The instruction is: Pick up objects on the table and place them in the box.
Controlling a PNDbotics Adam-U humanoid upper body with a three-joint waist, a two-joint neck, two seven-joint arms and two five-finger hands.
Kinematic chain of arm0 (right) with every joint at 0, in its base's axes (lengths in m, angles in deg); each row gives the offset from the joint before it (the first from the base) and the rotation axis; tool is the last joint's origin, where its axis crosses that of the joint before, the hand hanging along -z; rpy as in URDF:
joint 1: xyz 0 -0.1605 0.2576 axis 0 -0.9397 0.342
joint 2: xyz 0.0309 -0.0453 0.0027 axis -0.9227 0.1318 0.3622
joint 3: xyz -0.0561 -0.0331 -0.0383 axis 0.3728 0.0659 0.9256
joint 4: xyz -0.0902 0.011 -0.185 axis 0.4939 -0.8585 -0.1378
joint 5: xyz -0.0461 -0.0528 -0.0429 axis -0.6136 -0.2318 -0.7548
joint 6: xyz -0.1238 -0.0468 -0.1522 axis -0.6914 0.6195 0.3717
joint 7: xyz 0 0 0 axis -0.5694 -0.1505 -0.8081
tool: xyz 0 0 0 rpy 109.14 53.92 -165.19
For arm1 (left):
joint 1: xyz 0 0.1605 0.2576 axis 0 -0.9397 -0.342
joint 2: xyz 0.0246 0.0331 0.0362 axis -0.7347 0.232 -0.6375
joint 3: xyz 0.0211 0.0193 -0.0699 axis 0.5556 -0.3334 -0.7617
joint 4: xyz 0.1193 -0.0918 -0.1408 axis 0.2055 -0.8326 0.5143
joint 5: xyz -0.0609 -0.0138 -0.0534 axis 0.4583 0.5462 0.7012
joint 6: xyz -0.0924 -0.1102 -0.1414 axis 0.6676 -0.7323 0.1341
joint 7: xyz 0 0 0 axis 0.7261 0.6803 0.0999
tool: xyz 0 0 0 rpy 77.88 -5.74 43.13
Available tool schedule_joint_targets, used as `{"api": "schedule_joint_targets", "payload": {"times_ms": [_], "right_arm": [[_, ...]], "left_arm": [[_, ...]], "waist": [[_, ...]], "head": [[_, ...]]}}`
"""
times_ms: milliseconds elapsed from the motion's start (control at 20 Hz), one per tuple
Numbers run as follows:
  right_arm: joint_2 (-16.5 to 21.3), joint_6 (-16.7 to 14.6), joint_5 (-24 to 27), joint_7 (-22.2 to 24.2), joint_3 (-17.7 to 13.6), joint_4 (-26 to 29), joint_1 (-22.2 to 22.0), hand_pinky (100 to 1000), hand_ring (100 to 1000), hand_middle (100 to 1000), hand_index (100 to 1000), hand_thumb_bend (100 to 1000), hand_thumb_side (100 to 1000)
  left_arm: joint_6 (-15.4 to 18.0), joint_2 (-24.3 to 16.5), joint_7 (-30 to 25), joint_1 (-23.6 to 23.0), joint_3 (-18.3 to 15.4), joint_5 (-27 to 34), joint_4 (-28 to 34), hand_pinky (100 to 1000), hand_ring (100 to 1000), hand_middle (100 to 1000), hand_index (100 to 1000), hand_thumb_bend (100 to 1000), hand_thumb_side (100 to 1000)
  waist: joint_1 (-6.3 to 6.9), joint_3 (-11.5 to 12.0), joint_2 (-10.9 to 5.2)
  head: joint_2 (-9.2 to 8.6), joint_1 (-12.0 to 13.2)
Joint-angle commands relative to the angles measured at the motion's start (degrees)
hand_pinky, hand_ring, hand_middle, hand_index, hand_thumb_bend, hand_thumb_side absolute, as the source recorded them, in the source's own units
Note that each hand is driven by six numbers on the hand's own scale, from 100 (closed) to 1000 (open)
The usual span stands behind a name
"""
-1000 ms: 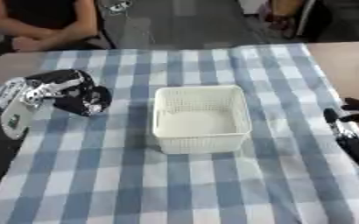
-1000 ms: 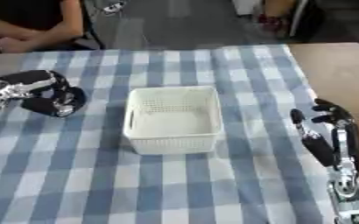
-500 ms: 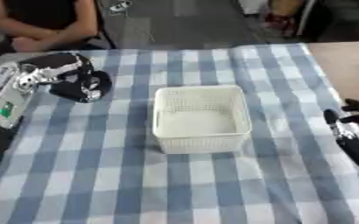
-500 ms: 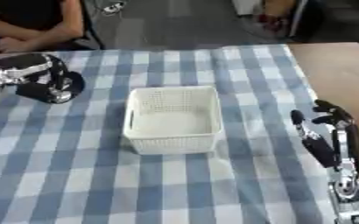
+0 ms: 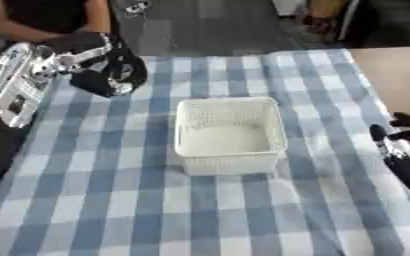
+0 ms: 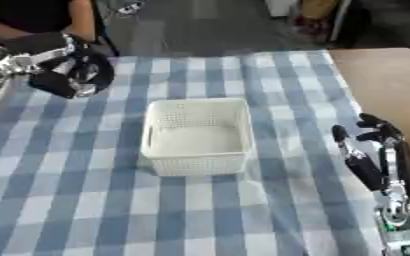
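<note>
The box sits right of the left hand, which curls around a dark object; the right hand rests open.

Blue-and-white checked tablecloth over wooden table

Black-fingered left hand on silver forearm; right hand black, silver-jointed.

Probably a lab or test room, checked tablecloth on table, grey floor, seated onlooker behind
</note>
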Motion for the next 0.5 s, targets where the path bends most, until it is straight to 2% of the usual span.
{"api": "schedule_joint_targets", "payload": {"times_ms": [50, 500], "right_arm": [[0.9, -0.2, 0.0, 0.2, 0.0, 0.6, 0.3, 775, 609, 688, 836, 590, 791], [0.6, -0.5, 0.2, 0.6, 0.4, 0.6, 0.6, 775, 609, 688, 836, 590, 790]], "left_arm": [[0.9, 1.2, -0.5, 2.8, 1.0, 0.1, 2.1, 138, 240, 392, 450, 100, 646], [2.6, 7.7, -1.6, 5.6, 3.5, -1.4, 1.8, 142, 240, 392, 450, 100, 656]], "waist": [[-0.11, -0.3, -0.84], [-0.40, -1.1, -0.65]], "head": [[-0.19, 0.6], [-0.56, 1.6]]}}
